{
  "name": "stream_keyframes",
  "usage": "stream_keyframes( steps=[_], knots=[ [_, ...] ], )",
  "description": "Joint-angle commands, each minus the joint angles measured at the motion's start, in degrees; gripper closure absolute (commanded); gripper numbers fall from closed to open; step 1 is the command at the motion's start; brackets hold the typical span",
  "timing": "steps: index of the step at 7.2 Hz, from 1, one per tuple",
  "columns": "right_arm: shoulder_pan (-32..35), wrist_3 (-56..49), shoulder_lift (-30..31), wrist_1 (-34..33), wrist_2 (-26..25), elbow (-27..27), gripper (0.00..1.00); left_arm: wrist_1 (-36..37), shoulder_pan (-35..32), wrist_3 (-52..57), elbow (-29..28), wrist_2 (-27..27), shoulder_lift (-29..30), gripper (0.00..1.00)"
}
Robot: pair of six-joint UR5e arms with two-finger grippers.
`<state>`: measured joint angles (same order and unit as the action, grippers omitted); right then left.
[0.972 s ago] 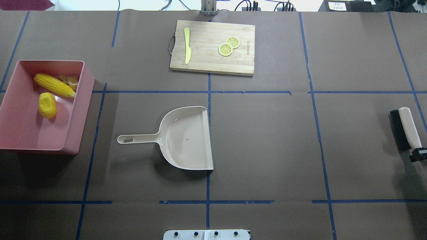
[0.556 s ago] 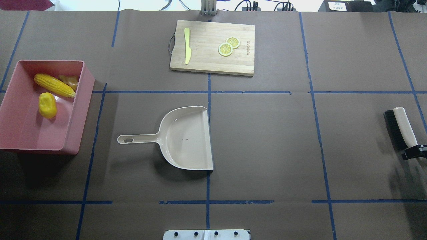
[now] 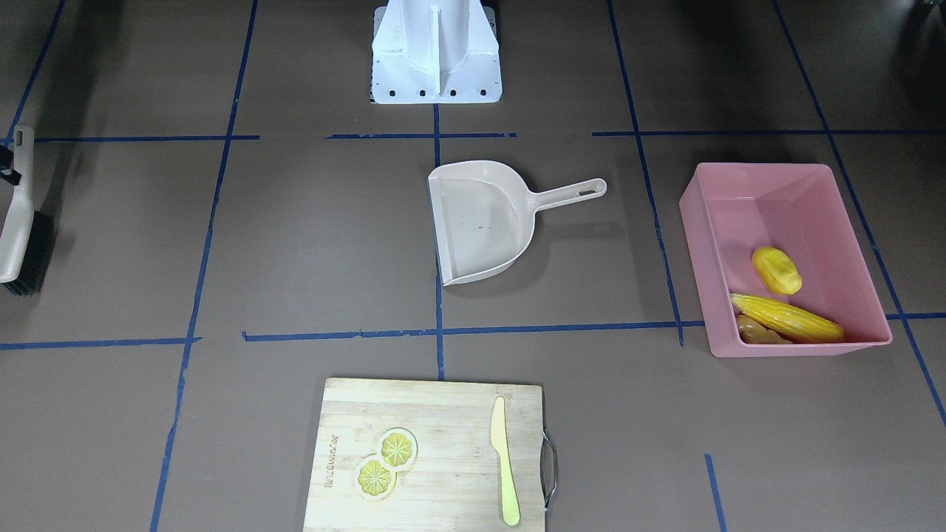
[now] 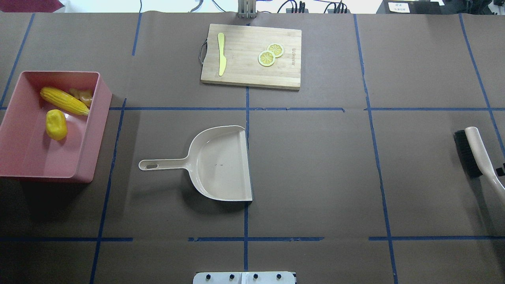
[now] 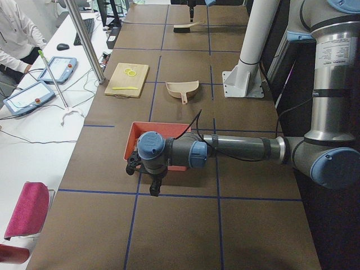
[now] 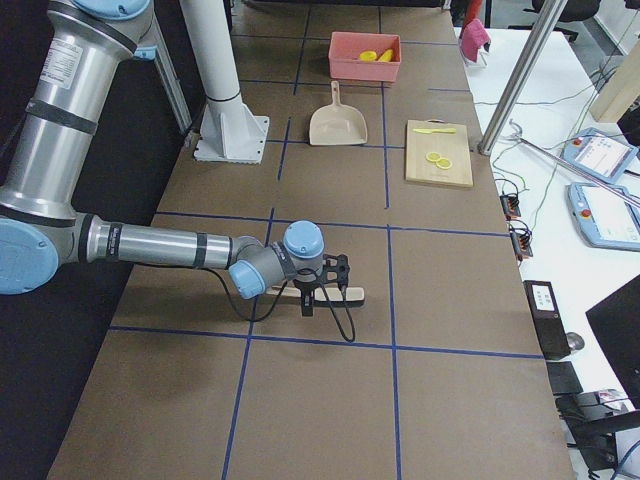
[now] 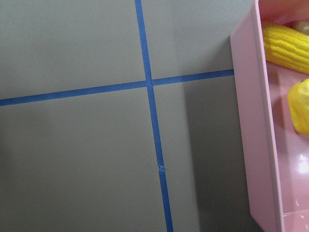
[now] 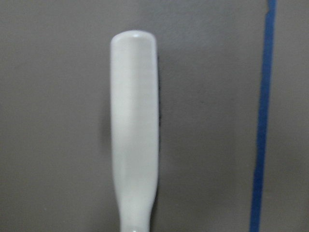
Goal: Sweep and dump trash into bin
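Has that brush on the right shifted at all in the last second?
Yes. In the overhead view the brush slid slightly left, away from the blue tape line beside it.

We've got a brown paper-covered table (image 4: 315, 165) gridded with blue tape (image 4: 246, 106). Sitting right on it: the pink bin (image 4: 94, 130) far left, the beige dustpan (image 4: 221, 165) around the middle, a wooden cutting board (image 4: 244, 59) toward the far edge, and a brush (image 4: 467, 154) way out right.
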<state>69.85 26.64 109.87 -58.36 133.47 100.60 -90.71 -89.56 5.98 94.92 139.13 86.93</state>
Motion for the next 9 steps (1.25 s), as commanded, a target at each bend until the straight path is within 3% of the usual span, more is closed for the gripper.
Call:
stream_keyframes(
  steps=[1, 4, 9],
  knots=[
    [9.83, -15.33, -2.36, -12.85, 0.91, 0.21, 0.00, 0.01, 0.00, 0.09, 0.00, 0.00, 0.00, 0.00],
    [18.55, -28.03, -9.21, -30.37, 0.74, 0.29, 0.00, 0.09, 0.00, 0.35, -0.18, -0.09, -0.18, 0.00],
    [19.27, -27.70, -11.17, -31.46, -0.94, -0.32, 0.00, 1.32, 0.00, -0.35, -0.79, -0.44, -1.14, 0.00]
  ],
)
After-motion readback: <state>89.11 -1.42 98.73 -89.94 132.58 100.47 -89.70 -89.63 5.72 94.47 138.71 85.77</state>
